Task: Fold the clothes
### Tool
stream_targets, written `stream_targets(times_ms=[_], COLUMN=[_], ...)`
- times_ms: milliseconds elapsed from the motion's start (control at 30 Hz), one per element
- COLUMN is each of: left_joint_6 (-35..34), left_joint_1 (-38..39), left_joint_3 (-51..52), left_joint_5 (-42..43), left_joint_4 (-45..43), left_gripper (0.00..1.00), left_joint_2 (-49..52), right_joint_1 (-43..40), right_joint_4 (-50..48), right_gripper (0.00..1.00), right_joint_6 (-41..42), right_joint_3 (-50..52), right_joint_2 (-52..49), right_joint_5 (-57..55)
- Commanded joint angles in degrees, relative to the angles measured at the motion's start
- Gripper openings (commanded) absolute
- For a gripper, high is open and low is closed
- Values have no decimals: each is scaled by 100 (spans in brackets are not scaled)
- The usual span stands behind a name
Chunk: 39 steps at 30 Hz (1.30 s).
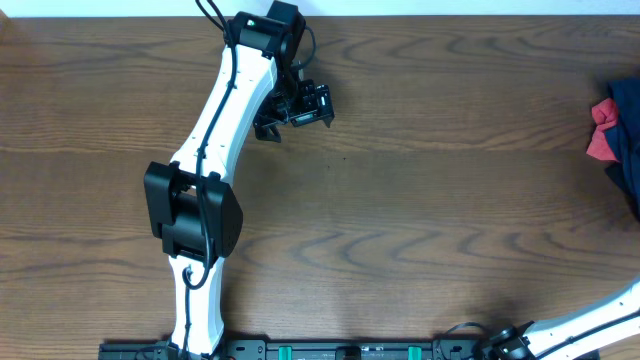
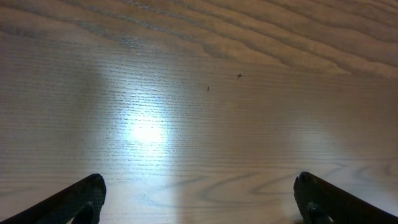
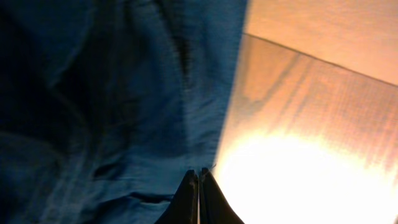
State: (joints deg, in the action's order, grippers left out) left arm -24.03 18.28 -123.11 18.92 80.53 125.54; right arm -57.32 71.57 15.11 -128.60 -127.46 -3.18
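Two arms at a wooden table [image 1: 420,230]. Left arm [image 1: 225,110] reaches from the near edge up toward the far side. Left pincer [image 1: 298,118] hangs over bare wood with its jaws spread wide and nothing between them. From its own camera the left pincer [image 2: 202,205] shows only two dark fingertips [image 2: 74,199] at the lower corners. Beyond them is a bright glare patch, and a couple of tiny dark specks [image 2: 239,76] lie further out.

Well to the right of that pincer, at the table's right edge, sits a small red cloth [image 1: 603,132]. It touches the clothes [image 1: 628,150], a dark navy heap cut off by the frame.

Right arm [image 1: 590,322] shows overhead only as a white link at the lower right corner; its pincer is out of that view. On the wrist camera the right pincer [image 3: 199,180] is closed, the tips pressed together. The clothes [image 3: 112,93] fill everything left of and beyond the tips, creased and in shadow. The fabric's edge runs down to meet the tips. Cannot tell whether a fold is pinched between them. Right of the tips is bare, brightly lit table.
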Motion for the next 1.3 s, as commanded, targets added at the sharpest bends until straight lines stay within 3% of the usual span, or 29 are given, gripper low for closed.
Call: stream_targets(times_ms=[0,400,867,1133,1267], left_joint_6=[-28,-26,-28,-31,-31], left_joint_1=[-13,-13,-13,48,83], left_joint_3=[33,33,33,33,33], left_joint_5=[-9,7,7,9,9], left_joint_4=[11,9,-76,-140,-184], left_gripper=[98,98,98,98,98], left_joint_2=[-11,-11,-11,-11,-11], right_joint_1=[142,767,979,715,448], right_joint_4=[7,188,-697,-693,-603], right_gripper=[1,3,1,1,1], right_joint_6=[52,-450,-793,492,393], right_joint_3=[-44,-715,-710,-710,-710], right_joint_2=[72,258,-914,-1038,-1045], right_joint_5=[494,1117,1086,-581,-372])
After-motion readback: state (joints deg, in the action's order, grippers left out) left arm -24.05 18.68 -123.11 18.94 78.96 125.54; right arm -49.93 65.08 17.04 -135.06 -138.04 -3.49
